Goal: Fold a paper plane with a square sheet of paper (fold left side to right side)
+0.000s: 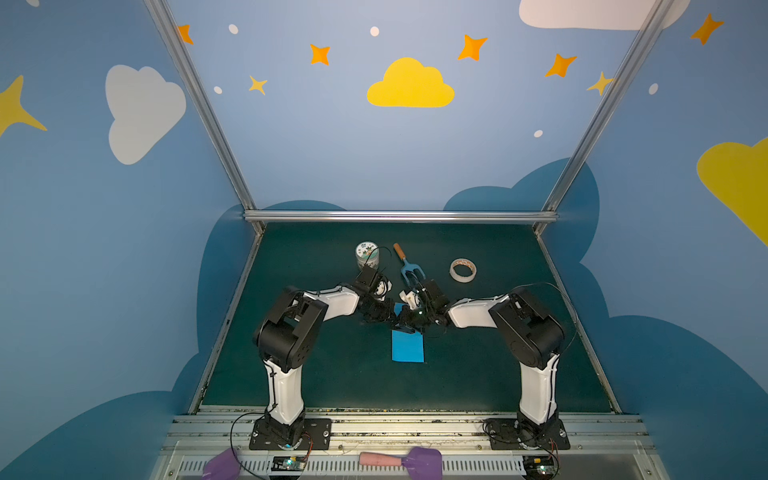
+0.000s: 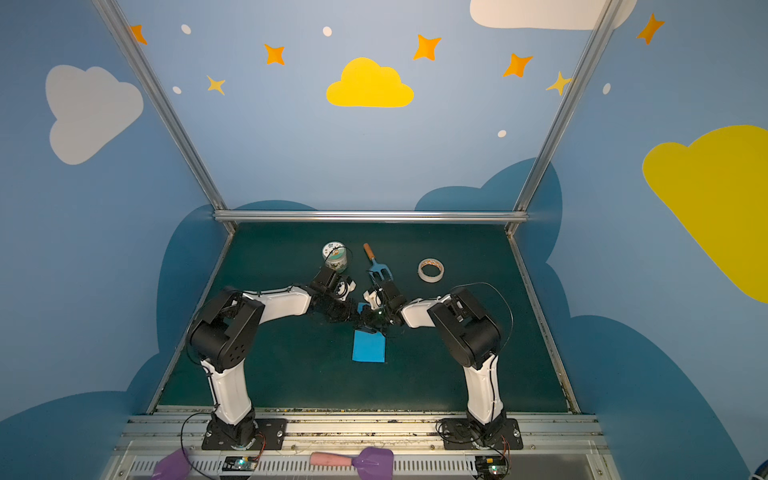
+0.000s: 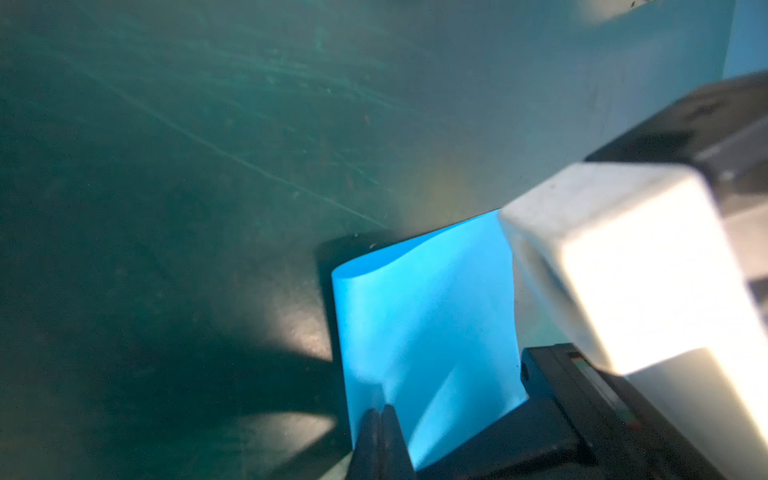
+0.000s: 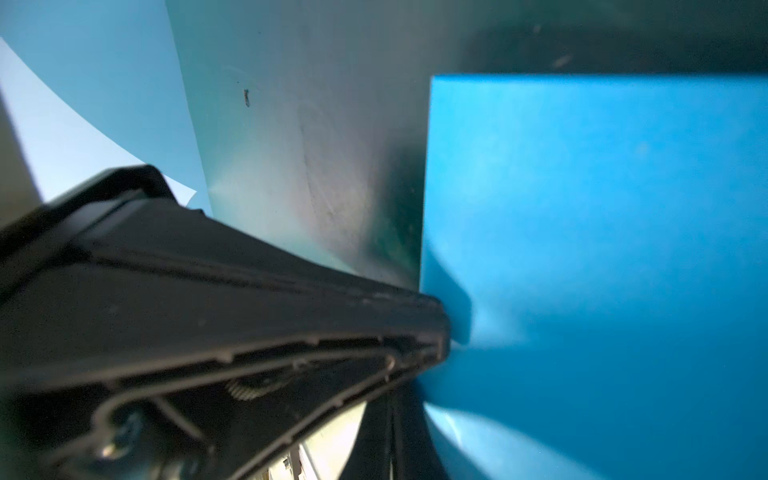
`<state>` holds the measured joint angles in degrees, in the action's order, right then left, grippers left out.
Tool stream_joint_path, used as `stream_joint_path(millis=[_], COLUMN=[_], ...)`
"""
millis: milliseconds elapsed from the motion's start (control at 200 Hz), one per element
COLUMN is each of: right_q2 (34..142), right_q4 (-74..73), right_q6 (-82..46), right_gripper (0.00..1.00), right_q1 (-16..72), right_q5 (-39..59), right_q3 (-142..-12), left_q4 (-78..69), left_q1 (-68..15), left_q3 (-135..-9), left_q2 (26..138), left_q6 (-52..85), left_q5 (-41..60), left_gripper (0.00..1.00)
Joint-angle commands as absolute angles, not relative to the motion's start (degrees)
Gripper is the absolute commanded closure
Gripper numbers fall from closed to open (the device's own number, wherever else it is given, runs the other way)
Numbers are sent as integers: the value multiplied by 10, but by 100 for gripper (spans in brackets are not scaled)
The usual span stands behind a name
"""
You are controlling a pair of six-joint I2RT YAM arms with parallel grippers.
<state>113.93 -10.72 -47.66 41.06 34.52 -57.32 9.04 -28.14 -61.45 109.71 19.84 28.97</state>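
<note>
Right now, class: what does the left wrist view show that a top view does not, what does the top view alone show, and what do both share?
Only the left wrist view: a close-up of the left pincer shut on the square sheet of paper, whose free edge bows up off the mat. Only a top view: the jar, the blue fork, the tape roll and both whole arms. Both: that sky-blue paper and the dark green mat.

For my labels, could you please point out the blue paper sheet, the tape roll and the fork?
blue paper sheet (image 1: 407,349): in a top view, flat near part.
tape roll (image 1: 462,278): in a top view, near wall.
fork (image 1: 398,251): in a top view, wooden handle.
</note>
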Motion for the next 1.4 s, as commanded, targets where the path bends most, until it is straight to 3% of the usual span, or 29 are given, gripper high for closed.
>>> stream_joint_path(millis=[0,686,1131,1397], right_q2=[1138,1097,1000,900], right_q4=[-67,-100,-125,-24], right_q6=[-476,-496,-531,-497], right_gripper=[100,100,100,100], right_q1=[421,435,463,459], right_q5=[329,313,319,287], right_q3=[-539,-437,-323,-377], left_q4=[125,131,127,129], left_q1=[-285,-287,-287,-287], left_q3=[-608,-609,-609,-609], left_q2=[1113,1113,1111,1111], left_q6=[187,184,189,188], left_q5=[273,268,268,269], left_gripper=[96,96,96,96])
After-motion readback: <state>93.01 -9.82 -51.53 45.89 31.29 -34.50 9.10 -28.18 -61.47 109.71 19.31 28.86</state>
